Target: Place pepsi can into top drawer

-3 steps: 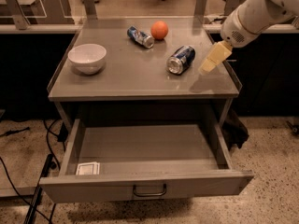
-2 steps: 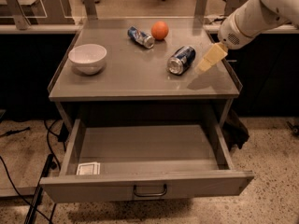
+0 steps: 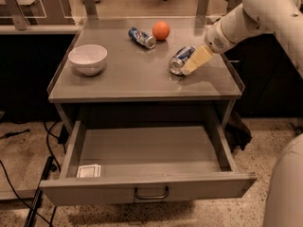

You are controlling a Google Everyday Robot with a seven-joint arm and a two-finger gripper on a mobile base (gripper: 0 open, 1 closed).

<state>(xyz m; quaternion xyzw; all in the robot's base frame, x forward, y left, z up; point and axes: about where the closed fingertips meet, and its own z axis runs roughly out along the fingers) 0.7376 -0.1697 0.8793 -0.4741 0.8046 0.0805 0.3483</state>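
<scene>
The pepsi can [image 3: 180, 59] lies on its side on the cabinet top [image 3: 137, 74], right of centre, with its silver end facing the front. My gripper [image 3: 188, 69] reaches in from the right on the white arm [image 3: 255, 13] and sits right against the can's right side, its tip low by the can's silver end. The top drawer [image 3: 149, 188] is pulled wide open below the cabinet top, with its bar handle [image 3: 151, 193] centred on the front panel. The inside holds only a small white card [image 3: 89, 171] at the front left.
A slimmer blue-and-silver can [image 3: 141, 37] lies at the back of the top beside an orange [image 3: 161, 30]. A white bowl [image 3: 87, 59] stands at the left. Cables [image 3: 45, 174] run along the floor to the left of the drawer.
My gripper has moved left and down from beside the cabinet's right edge until it is against the pepsi can. The can and drawer have not moved.
</scene>
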